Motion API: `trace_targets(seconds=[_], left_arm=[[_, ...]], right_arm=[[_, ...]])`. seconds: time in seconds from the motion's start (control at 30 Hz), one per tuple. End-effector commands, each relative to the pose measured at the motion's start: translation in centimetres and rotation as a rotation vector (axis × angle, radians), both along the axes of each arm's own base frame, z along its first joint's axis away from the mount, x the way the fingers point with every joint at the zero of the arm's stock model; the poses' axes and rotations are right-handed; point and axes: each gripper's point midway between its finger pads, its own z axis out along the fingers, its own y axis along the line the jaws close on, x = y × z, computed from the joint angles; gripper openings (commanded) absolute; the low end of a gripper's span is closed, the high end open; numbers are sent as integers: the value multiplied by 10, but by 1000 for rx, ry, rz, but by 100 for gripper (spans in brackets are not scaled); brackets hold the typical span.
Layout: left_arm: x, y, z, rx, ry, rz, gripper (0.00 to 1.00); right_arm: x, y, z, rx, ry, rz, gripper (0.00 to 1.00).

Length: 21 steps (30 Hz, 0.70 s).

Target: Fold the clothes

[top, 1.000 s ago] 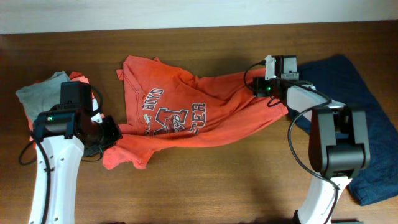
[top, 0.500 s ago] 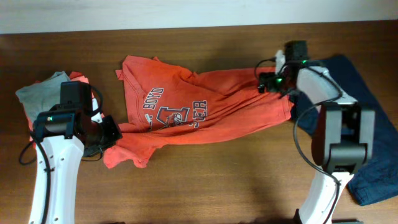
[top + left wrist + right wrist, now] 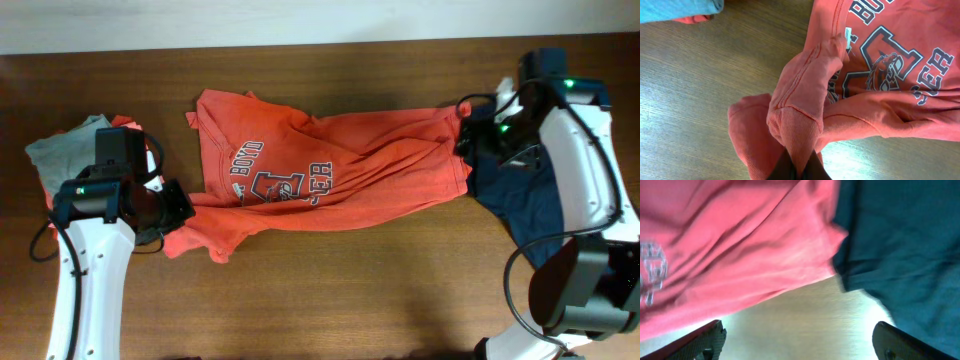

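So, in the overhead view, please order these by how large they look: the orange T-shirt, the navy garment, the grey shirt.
1. orange T-shirt, clearly largest.
2. navy garment, partly hidden.
3. grey shirt, smallest, also partly hidden.

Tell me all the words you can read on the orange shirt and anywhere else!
"BOYD": on the chest of the orange T-shirt.
"ER": the end of another word there; its start hides in folds.
Big middle letter: too crumpled to read.
No other text anywhere.
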Motion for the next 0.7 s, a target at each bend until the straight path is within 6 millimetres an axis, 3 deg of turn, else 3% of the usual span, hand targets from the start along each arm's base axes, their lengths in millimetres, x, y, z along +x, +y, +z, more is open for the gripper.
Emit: trace_targets(seconds=[0.0, 0.23, 0.33, 0.57, 0.67], left_arm=[[2, 4, 4, 20, -18, -6, 1], [2, 4, 4, 20, -17, -7, 1], [2, 4, 4, 20, -17, -7, 1], [2, 4, 4, 20, -17, -7, 1], [2, 4, 4, 20, -16, -7, 1]], right_arm=[[-25, 48, -27, 75, 96, 180, 95], [-77, 111, -91, 69, 239, 294, 90], [-89, 124, -112, 65, 250, 275, 90], [-81, 141, -142, 68, 161, 217, 86], [-73, 135, -149, 24, 133, 154, 85]])
